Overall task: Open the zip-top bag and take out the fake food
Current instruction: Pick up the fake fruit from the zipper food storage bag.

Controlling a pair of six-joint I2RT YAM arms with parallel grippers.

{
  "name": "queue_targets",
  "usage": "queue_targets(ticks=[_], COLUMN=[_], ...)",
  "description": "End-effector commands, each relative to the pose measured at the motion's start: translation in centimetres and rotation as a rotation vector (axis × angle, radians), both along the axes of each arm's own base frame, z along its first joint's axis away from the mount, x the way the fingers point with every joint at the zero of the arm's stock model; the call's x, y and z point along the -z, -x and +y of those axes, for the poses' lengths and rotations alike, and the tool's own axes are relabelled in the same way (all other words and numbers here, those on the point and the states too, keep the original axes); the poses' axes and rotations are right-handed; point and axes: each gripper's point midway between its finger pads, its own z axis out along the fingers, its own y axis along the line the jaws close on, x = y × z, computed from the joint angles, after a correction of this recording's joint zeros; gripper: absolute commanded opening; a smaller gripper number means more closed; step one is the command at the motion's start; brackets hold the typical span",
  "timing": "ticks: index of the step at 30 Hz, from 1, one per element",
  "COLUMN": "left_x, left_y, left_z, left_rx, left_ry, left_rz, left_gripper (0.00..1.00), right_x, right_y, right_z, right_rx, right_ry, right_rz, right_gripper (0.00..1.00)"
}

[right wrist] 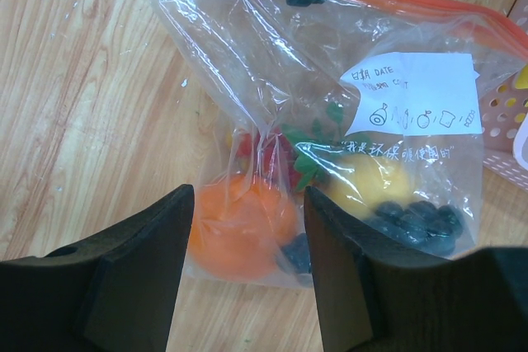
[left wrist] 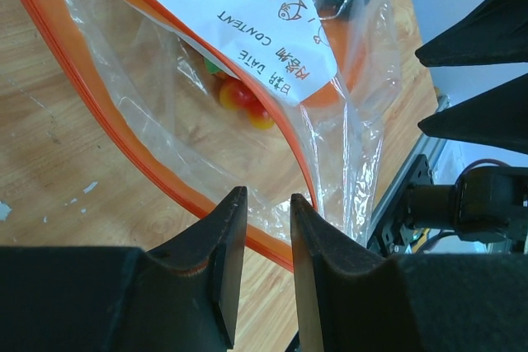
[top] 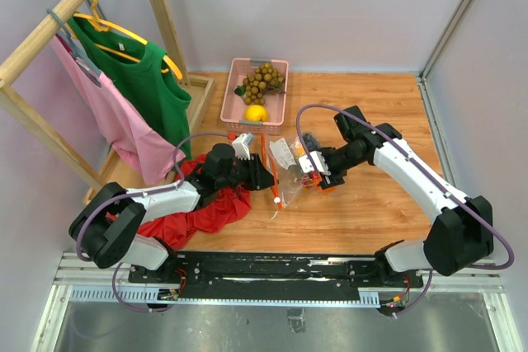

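**Zip-top bag [top: 285, 172] with fake food [right wrist: 363, 183] inside**

Location: over the table [top: 371, 204], between both arms, just in front of the pink basket [top: 239, 68].
Right gripper [right wrist: 247, 191]: half spread, above the bag and an orange fruit [right wrist: 243, 232].
Left gripper [left wrist: 267, 197]: narrow gap at the bag's orange-strip mouth; cannot tell whether it has hold.

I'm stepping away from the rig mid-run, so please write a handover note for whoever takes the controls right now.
Left pincer: jaws a narrow gap apart at the mouth edge of the zip-top bag; a pinch on the film cannot be confirmed.
Right pincer: jaws wide, flanking the orange fruit at the bag's bottom; grip unclear.
Bag lies on the table between the arms.
Done: zip strips look parted.
Inside the bag: orange fruit, yellow fruit, dark bunch.
Pink basket holds a tan bunch and a lemon.
To do: empty the bag.
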Motion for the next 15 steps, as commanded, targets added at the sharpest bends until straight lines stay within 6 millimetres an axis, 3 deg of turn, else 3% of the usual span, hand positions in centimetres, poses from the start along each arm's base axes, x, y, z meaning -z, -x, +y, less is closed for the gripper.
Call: queue_targets(ticks=[1, 15], left_x=[-2.10, -2.33], left_y=[-0.55, -0.90], left_z=[-0.45, -0.61], left_rx=[0.013, 0.024], left_ry=[0.020, 0.000], left_rz=[-0.079, -0.100], left_gripper=[0.32, 0.32], right_x=[-0.82, -1.26], right_y=[0.64, 1.36], right_z=[0.70, 0.61], right_rx=[-0.005, 0.025], right_ry=[-0.045, -0.060], right_rz=[0.018, 0.048], right_gripper=[0.57, 0.58])
